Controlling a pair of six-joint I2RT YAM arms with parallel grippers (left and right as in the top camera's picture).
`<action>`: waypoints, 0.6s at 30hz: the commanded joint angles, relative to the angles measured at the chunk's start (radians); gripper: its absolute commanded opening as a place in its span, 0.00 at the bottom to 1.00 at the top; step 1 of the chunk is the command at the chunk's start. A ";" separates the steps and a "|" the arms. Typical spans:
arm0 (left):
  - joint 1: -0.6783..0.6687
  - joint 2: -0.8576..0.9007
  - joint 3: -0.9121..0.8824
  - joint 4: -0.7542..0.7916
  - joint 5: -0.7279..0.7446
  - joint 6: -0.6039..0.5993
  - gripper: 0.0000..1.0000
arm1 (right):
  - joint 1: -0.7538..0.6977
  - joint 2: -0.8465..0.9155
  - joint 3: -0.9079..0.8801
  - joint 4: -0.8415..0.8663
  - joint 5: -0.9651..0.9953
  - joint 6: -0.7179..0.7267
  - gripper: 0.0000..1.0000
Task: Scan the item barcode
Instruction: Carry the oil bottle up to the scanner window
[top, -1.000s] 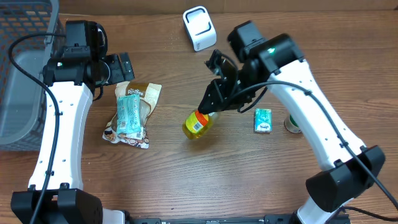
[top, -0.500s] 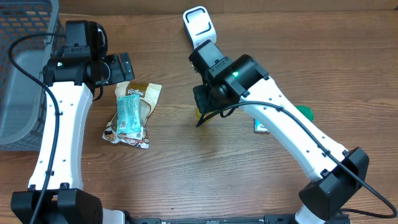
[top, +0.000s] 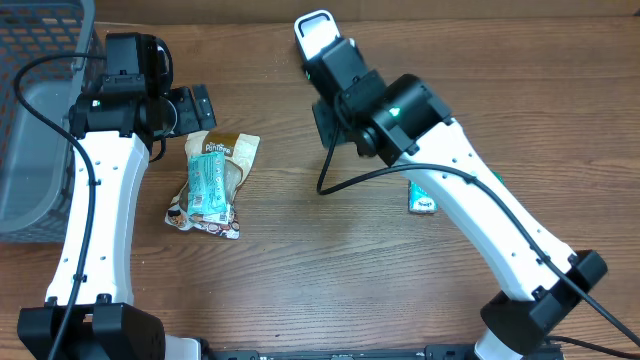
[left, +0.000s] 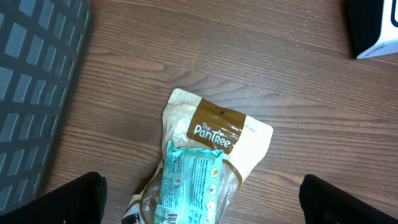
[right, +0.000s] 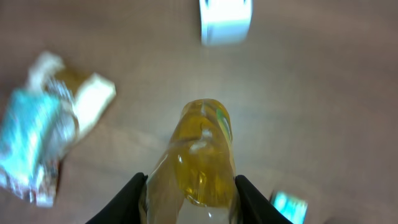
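Observation:
A clear bottle of yellow liquid (right: 199, 155) sits between the black fingers of my right gripper (right: 191, 186), which is shut on it. The bottle points toward the white scanner (right: 226, 23) farther ahead. In the overhead view the right wrist covers the bottle and jaws, close in front of the scanner (top: 315, 30). No barcode shows on the bottle. My left gripper (left: 211, 202) hangs open above a brown snack bag (left: 217, 134) with a teal packet (left: 189, 183) lying on it.
A grey mesh basket (top: 40, 120) stands at the left edge, next to the left arm. A small teal packet (top: 423, 195) lies on the wood under the right arm. The snack bag and teal packet (top: 210, 180) lie left of centre.
My right arm has swung the bottle from mid-table up and back toward the scanner, hiding it from the overhead camera. The left arm has not moved.

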 joint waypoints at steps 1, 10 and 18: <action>-0.008 0.003 0.021 0.000 0.004 -0.006 1.00 | -0.003 -0.038 0.060 0.071 0.111 -0.129 0.20; -0.008 0.003 0.021 0.000 0.004 -0.006 1.00 | -0.003 0.019 0.057 0.340 0.174 -0.339 0.20; -0.008 0.003 0.021 0.000 0.004 -0.006 1.00 | -0.003 0.158 0.057 0.608 0.264 -0.632 0.18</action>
